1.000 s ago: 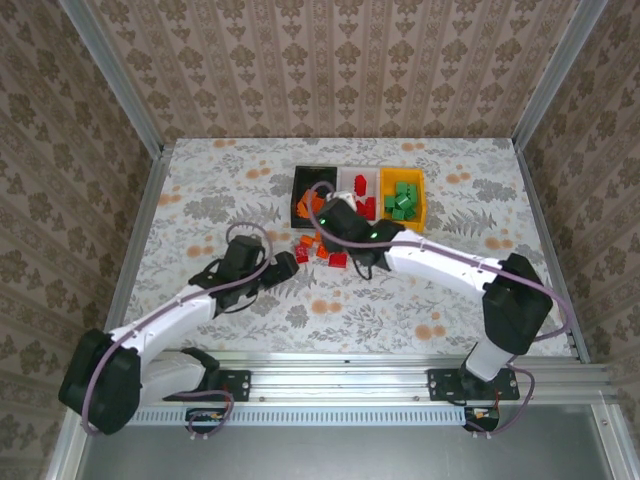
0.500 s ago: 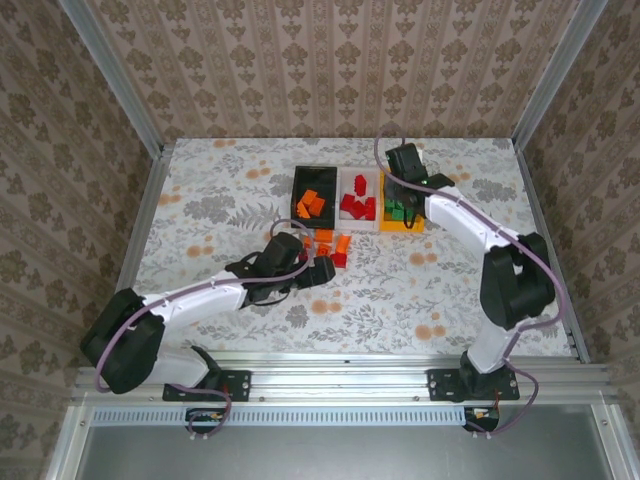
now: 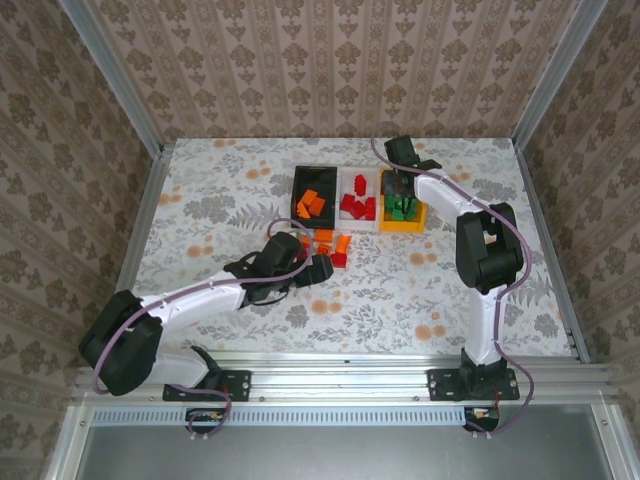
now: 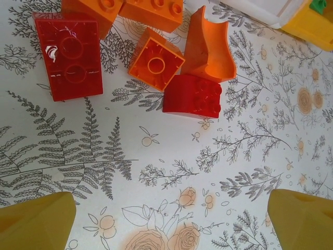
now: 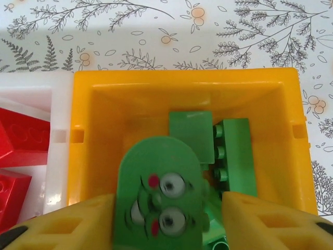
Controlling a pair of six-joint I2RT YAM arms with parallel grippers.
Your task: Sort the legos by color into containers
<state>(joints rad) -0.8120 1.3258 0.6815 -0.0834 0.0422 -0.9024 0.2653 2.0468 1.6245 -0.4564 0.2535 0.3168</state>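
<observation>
Yellow bin (image 3: 403, 226) is the spot to watch from above. The right hand (image 3: 398, 192) hangs over it, at the right end of a row with the black bin (image 3: 297, 195), holding orange, and the white bin (image 3: 360, 176), holding red. The left hand (image 3: 318, 268) sits low over the worktop (image 3: 220, 190), just beside the loose legos (image 3: 335, 247) in front of the bins.

On the left wrist, the pads are spread wide with nothing between them. Ahead lies a touching cluster: a flat red brick (image 4: 67, 57), a rounded red brick (image 4: 192, 96), an orange square (image 4: 156, 63) and an orange curved piece (image 4: 210, 47). The rounded red brick looks the best pick, being nearest with its front side clear.

On the right wrist, a green piece (image 5: 158, 203) sits between the pads, above other green bricks (image 5: 237, 151) in the yellow bin. The pads are blurred, so I cannot tell whether it's pinched or let go. Releasing here, centred and well inside the walls, should work.

No writing or brand is readable. The green piece carries only a printed cartoon face.
</observation>
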